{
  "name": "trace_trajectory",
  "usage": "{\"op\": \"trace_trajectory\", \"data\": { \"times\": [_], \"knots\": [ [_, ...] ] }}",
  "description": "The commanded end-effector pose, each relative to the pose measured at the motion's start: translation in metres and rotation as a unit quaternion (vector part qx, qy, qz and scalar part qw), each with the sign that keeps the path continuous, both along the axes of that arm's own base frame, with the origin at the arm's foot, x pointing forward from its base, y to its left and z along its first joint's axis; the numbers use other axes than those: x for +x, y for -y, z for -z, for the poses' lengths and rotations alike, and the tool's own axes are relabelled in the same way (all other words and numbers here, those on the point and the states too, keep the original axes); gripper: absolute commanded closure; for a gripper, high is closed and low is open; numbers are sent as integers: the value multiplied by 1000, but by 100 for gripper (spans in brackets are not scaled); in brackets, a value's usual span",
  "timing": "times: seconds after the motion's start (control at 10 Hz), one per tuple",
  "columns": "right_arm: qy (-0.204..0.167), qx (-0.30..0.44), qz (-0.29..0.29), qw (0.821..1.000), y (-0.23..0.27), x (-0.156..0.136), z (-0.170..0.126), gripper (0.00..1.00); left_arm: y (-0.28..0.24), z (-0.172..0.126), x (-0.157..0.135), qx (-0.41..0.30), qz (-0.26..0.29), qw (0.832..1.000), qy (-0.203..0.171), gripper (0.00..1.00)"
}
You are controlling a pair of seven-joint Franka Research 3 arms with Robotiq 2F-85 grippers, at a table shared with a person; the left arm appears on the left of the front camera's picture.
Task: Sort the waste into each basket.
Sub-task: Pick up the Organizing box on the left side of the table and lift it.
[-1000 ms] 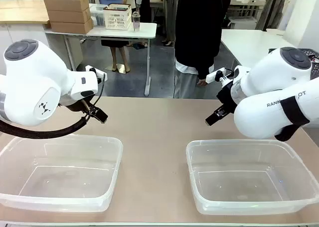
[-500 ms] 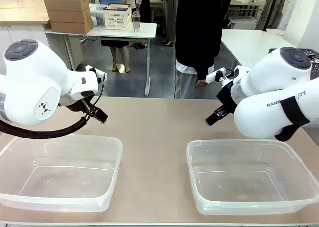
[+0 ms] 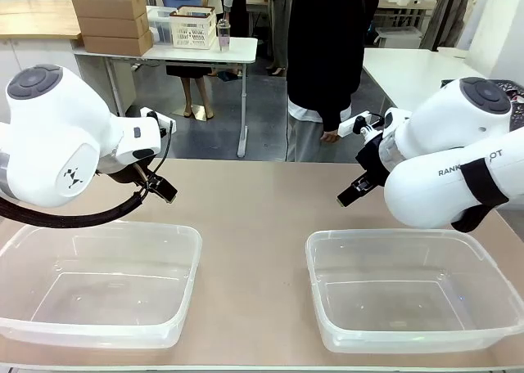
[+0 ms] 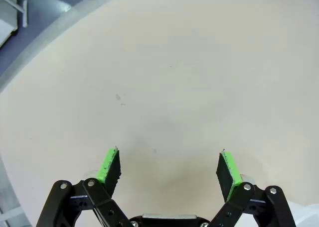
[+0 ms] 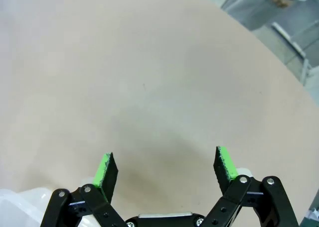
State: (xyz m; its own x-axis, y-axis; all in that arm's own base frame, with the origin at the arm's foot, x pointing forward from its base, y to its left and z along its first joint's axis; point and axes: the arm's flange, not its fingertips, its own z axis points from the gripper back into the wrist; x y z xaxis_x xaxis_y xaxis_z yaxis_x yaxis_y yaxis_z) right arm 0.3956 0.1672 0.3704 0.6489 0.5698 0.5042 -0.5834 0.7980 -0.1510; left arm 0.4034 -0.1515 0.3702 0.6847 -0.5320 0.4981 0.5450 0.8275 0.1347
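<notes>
The baskets sit well apart on the near part of the table (image 3: 254, 201): the left basket (image 3: 106, 231) and the right basket (image 3: 385, 235). I see my left gripper (image 3: 164, 191) hovering just beyond the left basket, fingers spread wide over bare tabletop. My right gripper (image 3: 348, 197) hangs beyond the right basket, likewise spread, pinching nothing. A person (image 3: 327, 54) stands at the far side.

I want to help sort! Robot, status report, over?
Left gripper open, empty. Right gripper open, empty. Left basket and right basket empty. Person standing at far side.
</notes>
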Motion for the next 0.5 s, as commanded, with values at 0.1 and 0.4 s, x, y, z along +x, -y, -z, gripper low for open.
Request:
{"op": "trace_trajectory", "data": {
  "times": [0.1,0.4],
  "knots": [
    [0,0,0,1000,0,0,0,0,0,0,0,0,0,1000,0,0],
    [-54,25,83,995,22,-80,-142,0,4,-135,-71,-39,-77,994,-72,0]
  ]
}}
